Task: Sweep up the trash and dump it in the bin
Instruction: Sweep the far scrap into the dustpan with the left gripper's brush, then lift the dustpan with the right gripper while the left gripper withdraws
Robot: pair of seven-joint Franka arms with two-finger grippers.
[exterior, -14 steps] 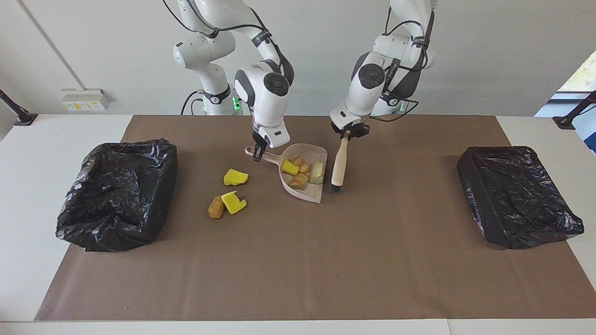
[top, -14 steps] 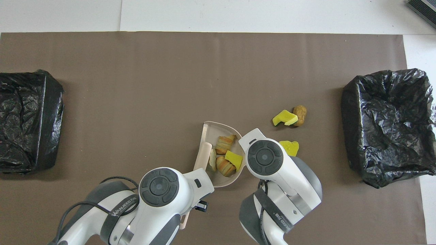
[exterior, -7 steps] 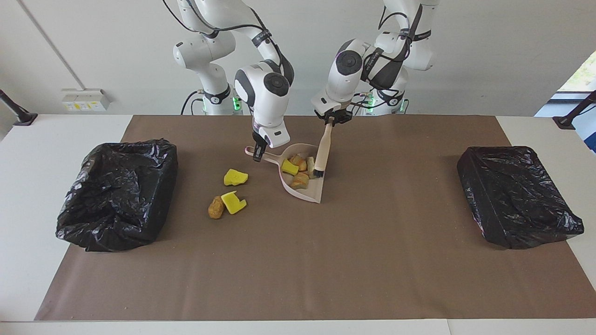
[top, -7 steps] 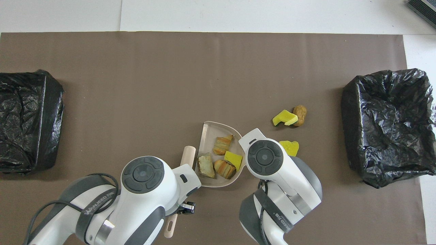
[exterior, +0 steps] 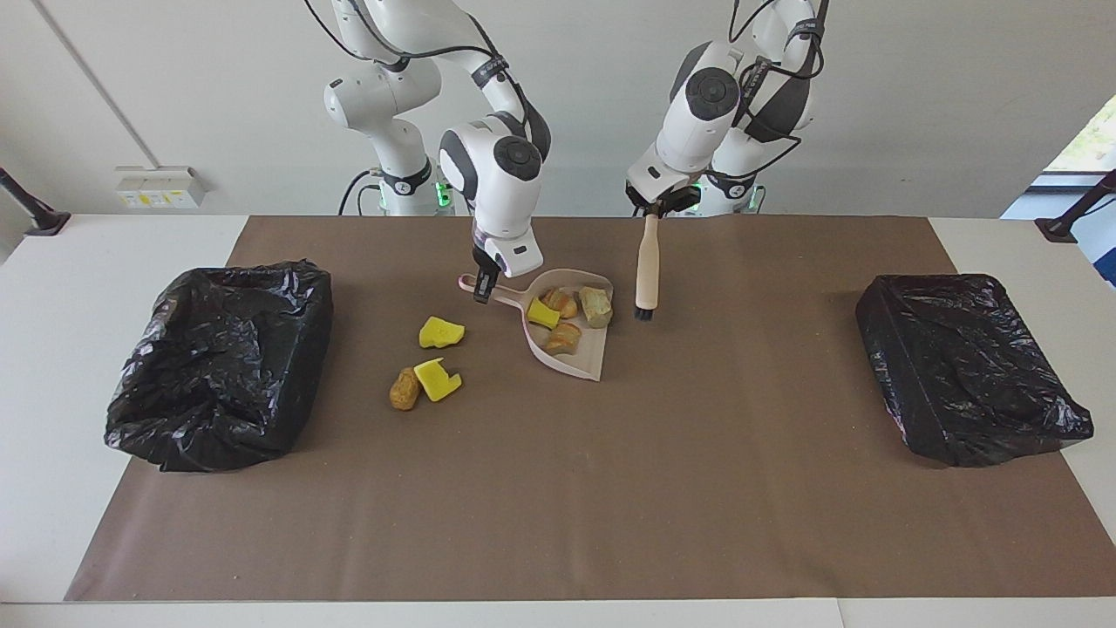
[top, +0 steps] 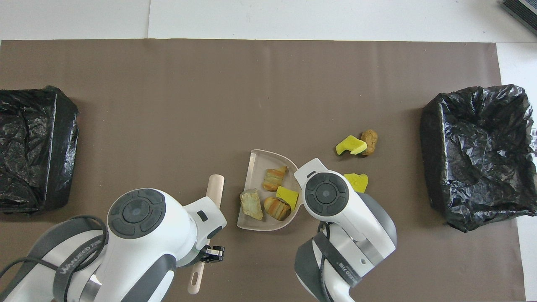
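The left gripper (exterior: 660, 208), clenched on the top of the pale wooden-handled brush with dark bristles (exterior: 645, 270), has lifted that brush out of the pale pink plastic dustpan (exterior: 589, 362) within the last half second and now holds it roughly level over the brown mat (exterior: 558, 488), just beside the pan's edge toward the left arm's end of the table, bristles clear of the surface. A second ago it stood beside the pan lower down, then swept in across the pan's mouth; that stroke has left the grey-tan bread lump (exterior: 596, 306) just inside the pan's mouth. The right gripper (exterior: 482, 288) has not moved and stays clamped on the dustpan's handle (exterior: 499, 296), pinning the pan flat on the mat. Four pieces of trash now sit in the pan: that lump, two striped croissant-like pieces (top: 275, 179) and one bright yellow sponge chunk (top: 287, 196). Three pieces remain loose on the mat toward the right arm's end: a yellow sponge chunk near the pan handle (exterior: 441, 332), and farther from the robots a second yellow chunk (exterior: 436, 379) touching a brown bread lump (exterior: 404, 388). The black-bagged bin at that end (exterior: 218, 362) and the other black-bagged bin (exterior: 968, 366) are untouched, so the sweep looks a little over half done, with dumping not yet begun.
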